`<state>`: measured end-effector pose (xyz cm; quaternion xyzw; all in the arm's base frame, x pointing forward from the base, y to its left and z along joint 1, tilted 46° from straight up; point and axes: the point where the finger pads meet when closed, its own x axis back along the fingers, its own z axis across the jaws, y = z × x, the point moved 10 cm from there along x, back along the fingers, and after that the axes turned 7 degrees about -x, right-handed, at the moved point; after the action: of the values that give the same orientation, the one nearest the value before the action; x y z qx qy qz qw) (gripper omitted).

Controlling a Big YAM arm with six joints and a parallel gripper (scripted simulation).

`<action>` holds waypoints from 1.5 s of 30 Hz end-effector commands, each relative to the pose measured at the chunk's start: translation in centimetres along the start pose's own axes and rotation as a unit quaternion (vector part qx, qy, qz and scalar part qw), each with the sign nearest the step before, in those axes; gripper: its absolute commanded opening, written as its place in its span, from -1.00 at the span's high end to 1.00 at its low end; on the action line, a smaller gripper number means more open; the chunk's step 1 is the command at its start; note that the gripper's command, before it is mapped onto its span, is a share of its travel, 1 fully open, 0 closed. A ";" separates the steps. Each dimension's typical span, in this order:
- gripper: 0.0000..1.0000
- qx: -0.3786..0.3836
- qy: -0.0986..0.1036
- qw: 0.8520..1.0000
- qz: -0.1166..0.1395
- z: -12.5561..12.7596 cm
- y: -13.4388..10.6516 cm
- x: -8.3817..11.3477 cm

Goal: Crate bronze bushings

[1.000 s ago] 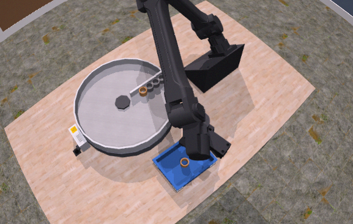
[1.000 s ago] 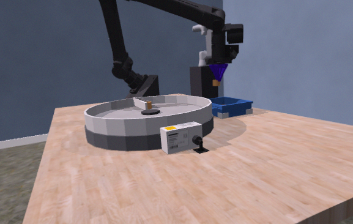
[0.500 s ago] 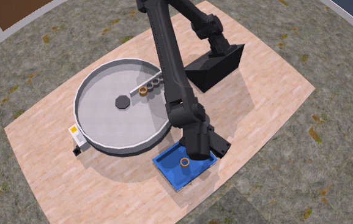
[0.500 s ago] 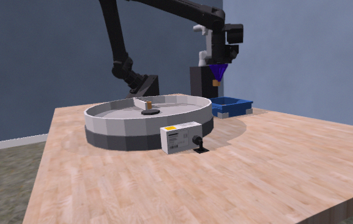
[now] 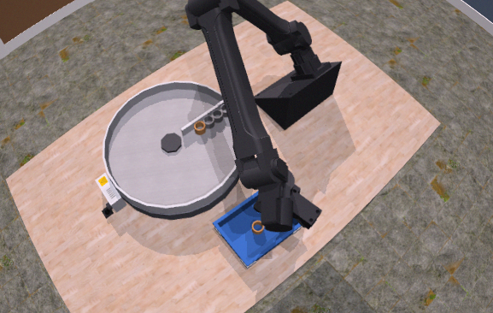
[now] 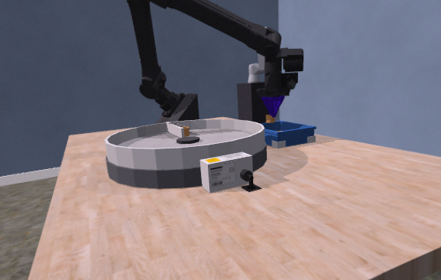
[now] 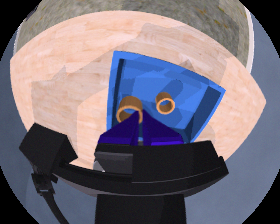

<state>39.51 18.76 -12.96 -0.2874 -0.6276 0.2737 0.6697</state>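
My gripper [image 6: 274, 115] [image 7: 140, 113] is shut on the wall of a bronze bushing [image 6: 270, 118] [image 7: 130, 104], held over the blue crate [image 5: 246, 248] [image 6: 289, 137] [image 7: 136, 75] near its rim height. The arm hides the gripper in the top view. Another bronze bushing [image 5: 257, 232] [image 7: 164, 97] is inside the crate. On the grey turning table [image 5: 152, 180] [image 6: 136, 158], one bronze bushing [image 5: 199, 132] [image 6: 186, 131] sits near the inner end of the white divider. Steel bushings [image 5: 217, 118] stand in a row beyond it along the divider; the arm partly hides the row.
The white divider [image 5: 195, 121] and a dark hub [image 5: 171, 143] [image 6: 188, 140] stand inside the turning table's raised rim. A white labelled box [image 5: 108, 190] [image 6: 224, 174] with a small black stand [image 5: 107, 210] [image 6: 251, 187] is beside it. The arm's black base [image 5: 308, 100] stands behind.
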 end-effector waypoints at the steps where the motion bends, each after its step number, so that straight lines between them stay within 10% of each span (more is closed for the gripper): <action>1: 1.00 -0.011 -0.035 0.999 -0.027 -2.2 0.0 2.9; 45: 1.00 -0.008 -0.017 1.000 -0.017 -2.0 -0.8 0.8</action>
<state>40.03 18.60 -12.75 -0.2826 -0.6321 0.2739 0.6675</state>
